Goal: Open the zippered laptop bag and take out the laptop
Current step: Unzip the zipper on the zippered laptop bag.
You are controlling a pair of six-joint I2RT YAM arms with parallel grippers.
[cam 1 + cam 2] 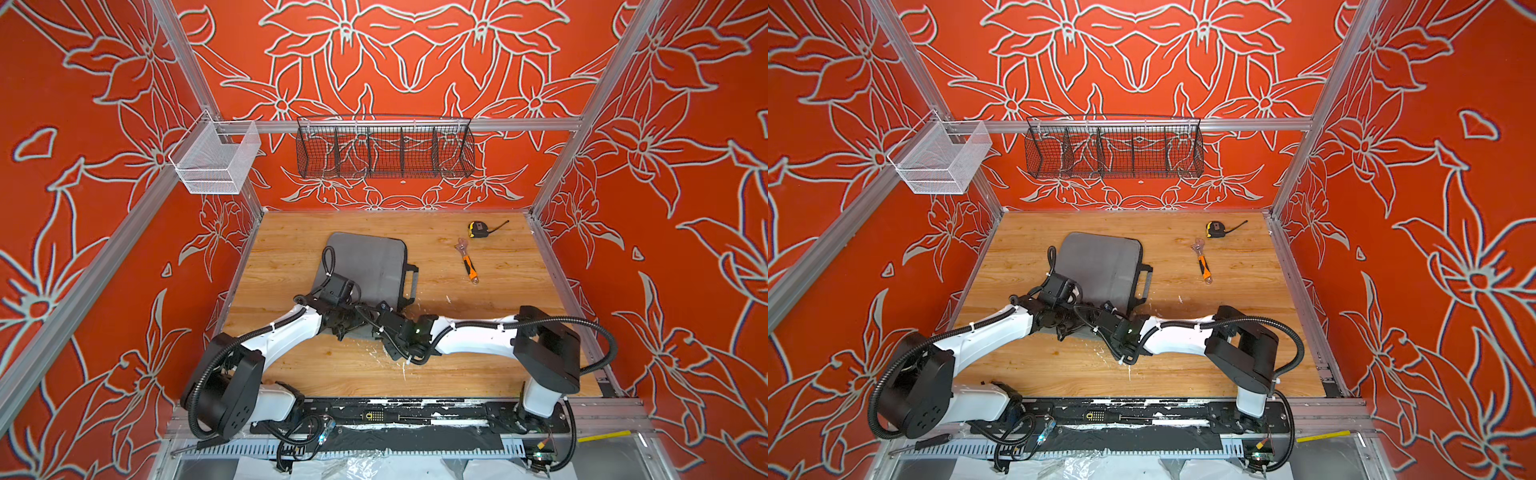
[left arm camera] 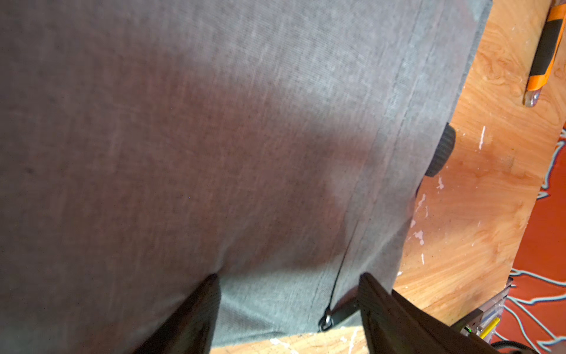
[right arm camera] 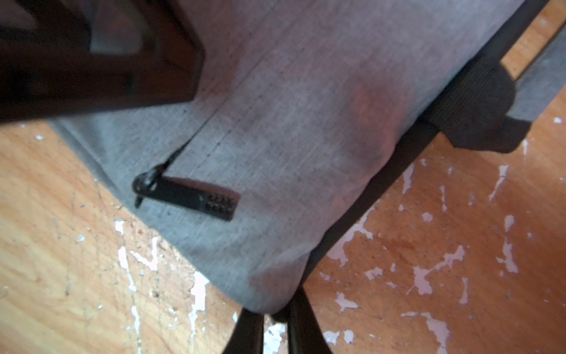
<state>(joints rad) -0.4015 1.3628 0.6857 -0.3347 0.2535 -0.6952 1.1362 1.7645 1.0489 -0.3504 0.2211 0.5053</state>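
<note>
Zippered laptop bag (image 1: 370,266) lies flat on the table (image 1: 457,353), left of centre and closer to the left edge than the right. It is grey fabric with black edging, and its black strap handles (image 1: 409,282) face the right edge. No opening shows along the edges in view. A black zipper pull (image 3: 190,196) lies flat on the fabric at the end of a zip line, close to the bag's near edge; it also shows in the left wrist view (image 2: 337,315). Left gripper (image 2: 289,277) sits low over the near part of the bag with jaws wide, one finger on each side of the zip line and the pull just beside one finger. Nothing is between the jaws but the bag's surface. Right gripper (image 3: 272,315) is at the bag's near right corner, jaws narrow, tips pinching the corner at the black edging. Both arms reach in from the near edge and meet over the bag. An orange-handled wrench (image 1: 467,262) lies right of the bag, well apart, and a tape measure (image 1: 478,229) sits beyond it toward the far right corner. A black wire basket (image 1: 384,149) and a white mesh basket (image 1: 216,162) hang on the frame above the far edge.
</note>
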